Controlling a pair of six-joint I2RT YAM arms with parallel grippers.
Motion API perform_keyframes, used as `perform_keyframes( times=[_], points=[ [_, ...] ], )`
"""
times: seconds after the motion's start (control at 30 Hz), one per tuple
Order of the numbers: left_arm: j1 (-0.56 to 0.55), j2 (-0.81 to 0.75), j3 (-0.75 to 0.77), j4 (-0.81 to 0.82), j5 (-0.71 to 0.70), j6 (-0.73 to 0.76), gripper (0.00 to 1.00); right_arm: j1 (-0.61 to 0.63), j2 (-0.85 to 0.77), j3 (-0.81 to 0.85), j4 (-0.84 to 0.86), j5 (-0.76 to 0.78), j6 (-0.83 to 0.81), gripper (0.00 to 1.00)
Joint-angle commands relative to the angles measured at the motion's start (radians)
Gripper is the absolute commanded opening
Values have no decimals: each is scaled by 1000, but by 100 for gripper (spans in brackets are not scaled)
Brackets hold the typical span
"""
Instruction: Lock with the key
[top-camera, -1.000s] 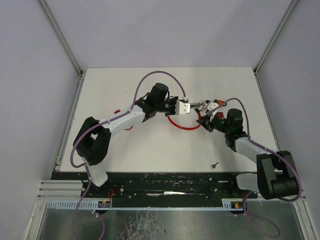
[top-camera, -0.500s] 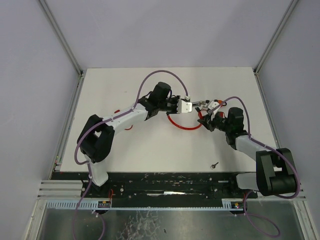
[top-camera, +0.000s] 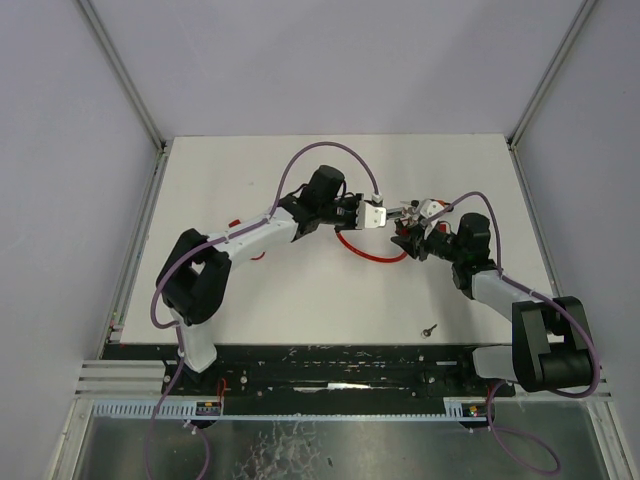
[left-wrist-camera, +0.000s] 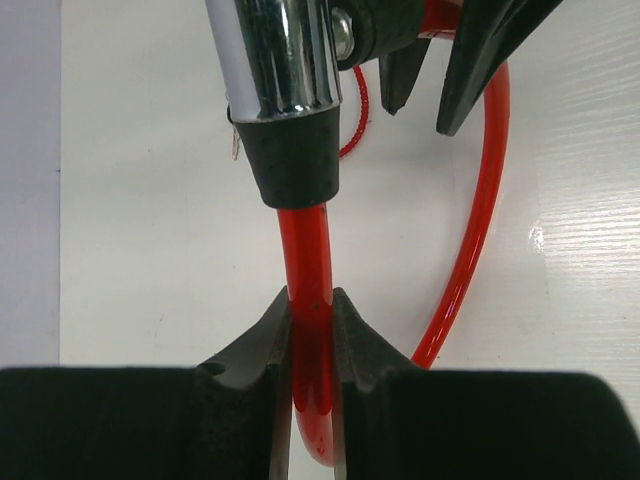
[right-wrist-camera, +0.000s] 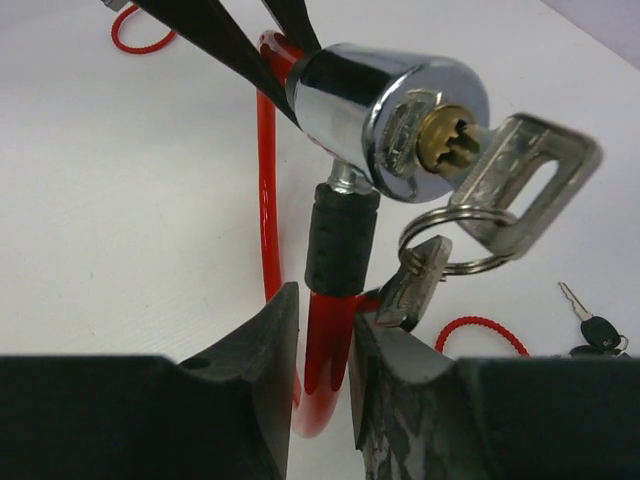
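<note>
The lock is a chrome cylinder (right-wrist-camera: 385, 110) with a black sleeve (right-wrist-camera: 340, 245) on a red cable (left-wrist-camera: 305, 260). A silver key (right-wrist-camera: 520, 180) sits in its brass keyhole, and a second key (right-wrist-camera: 415, 280) hangs from the ring. My left gripper (left-wrist-camera: 312, 300) is shut on the red cable just below the sleeve. My right gripper (right-wrist-camera: 325, 300) straddles the cable under the sleeve, open, with a gap on its left side. In the top view both grippers meet at the lock (top-camera: 400, 212) near mid-table; the cable loop (top-camera: 370, 253) lies below them.
A small loose key (top-camera: 429, 329) lies near the front edge by the right arm. Another key with a black head (right-wrist-camera: 590, 325) and a thin red coil (right-wrist-camera: 480, 335) lie beside the lock. Small red pieces (top-camera: 257, 257) rest on both sides of the left forearm.
My right gripper's jaws have spread apart around the cable. Both arms have shifted slightly, and the lock sits a little further right. The left grip is unchanged.
</note>
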Motion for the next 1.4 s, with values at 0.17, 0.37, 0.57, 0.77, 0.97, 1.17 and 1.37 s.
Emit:
perform_keyframes(
  times=[0.17,0.37,0.57,0.77,0.97,1.17,1.37],
  points=[
    [0,6,-12,-51,11,31,0,-11,16,55,72,-50,77,7],
    [-1,-28,-42,-48,83,72,0,-11,34,62,121,-74,165,0],
    [-17,-48,-36,-101,141,109,0,-12,44,74,109,-60,182,0],
    [-24,-50,-29,-117,153,117,0,-11,23,58,153,-198,185,0],
    [-24,-64,-28,-112,203,103,0,-11,8,78,75,-42,139,0],
    [-25,-68,-15,-123,264,76,0,-2,-2,44,174,-159,175,0],
    [-23,-44,18,-143,289,52,0,-10,-16,44,207,-139,231,0]
  ],
)
